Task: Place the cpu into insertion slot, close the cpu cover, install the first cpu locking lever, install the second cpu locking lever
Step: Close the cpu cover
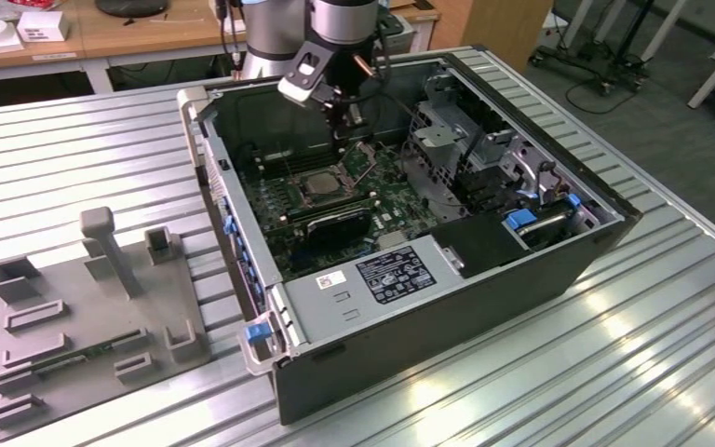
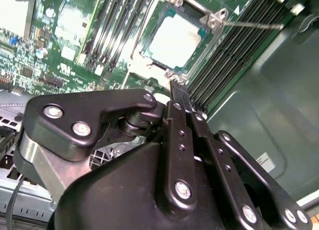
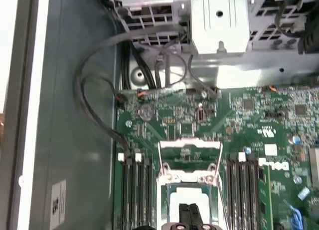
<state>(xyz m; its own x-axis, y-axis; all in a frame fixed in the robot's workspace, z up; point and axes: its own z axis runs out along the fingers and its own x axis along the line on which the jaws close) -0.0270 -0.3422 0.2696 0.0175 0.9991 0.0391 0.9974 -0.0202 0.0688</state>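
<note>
Ribbed metal table [image 1: 72, 149], open computer case [image 1: 457, 307]: gripper [image 1: 345, 123] is noted with jaws pressed together, nothing held; cpu [image 1: 321, 183] is seated at about six o'clock in the exterior view.

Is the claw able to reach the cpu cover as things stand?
Likely yes. The claw hangs just over the seated cpu, and the cpu cover next to it looks raised, with nothing between them.
</note>
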